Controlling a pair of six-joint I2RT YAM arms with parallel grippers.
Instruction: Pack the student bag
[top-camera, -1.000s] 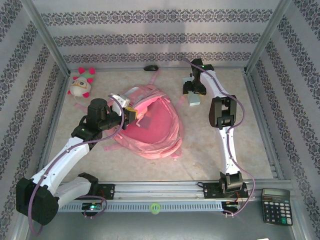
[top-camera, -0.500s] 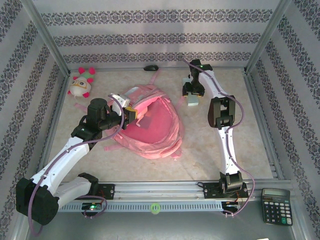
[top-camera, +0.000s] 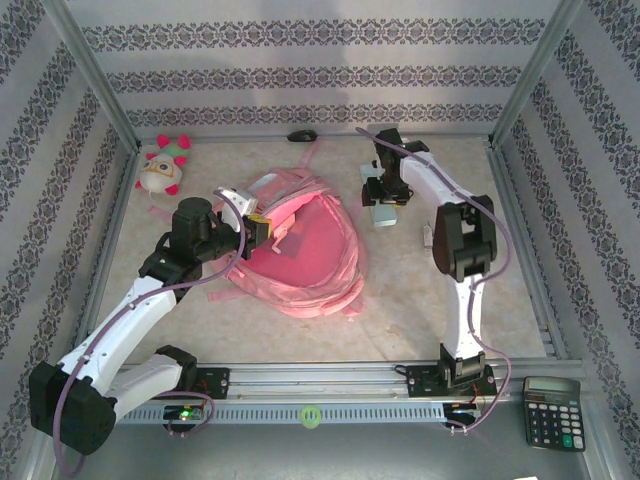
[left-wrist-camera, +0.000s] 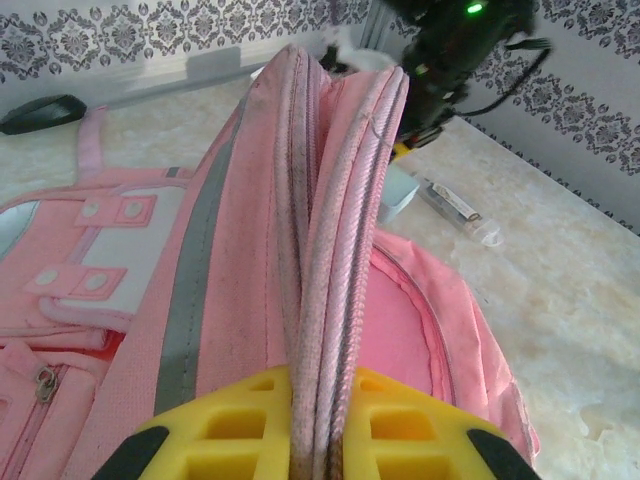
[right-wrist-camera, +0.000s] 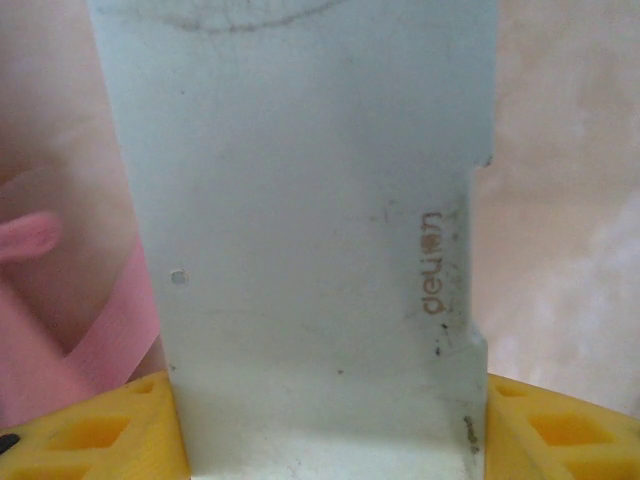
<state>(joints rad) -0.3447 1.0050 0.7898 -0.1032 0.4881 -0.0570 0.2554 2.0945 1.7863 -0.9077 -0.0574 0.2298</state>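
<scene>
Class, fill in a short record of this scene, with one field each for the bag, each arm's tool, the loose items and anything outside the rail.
Bag: student bag, pink, lying flat, main opening gaping
Left tool: shut on the bag's zipper edge, holding it raised
Right tool: shut on a pale box printed "deli", right of the bag's far end
Loose items: plush toy far left; dark oval item at far edge; small clear item right of the bag
Outside the rail: calculator, near right corner

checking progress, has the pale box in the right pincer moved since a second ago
Yes, the pale box slid slightly down-frame, away from the black mouse.
</scene>
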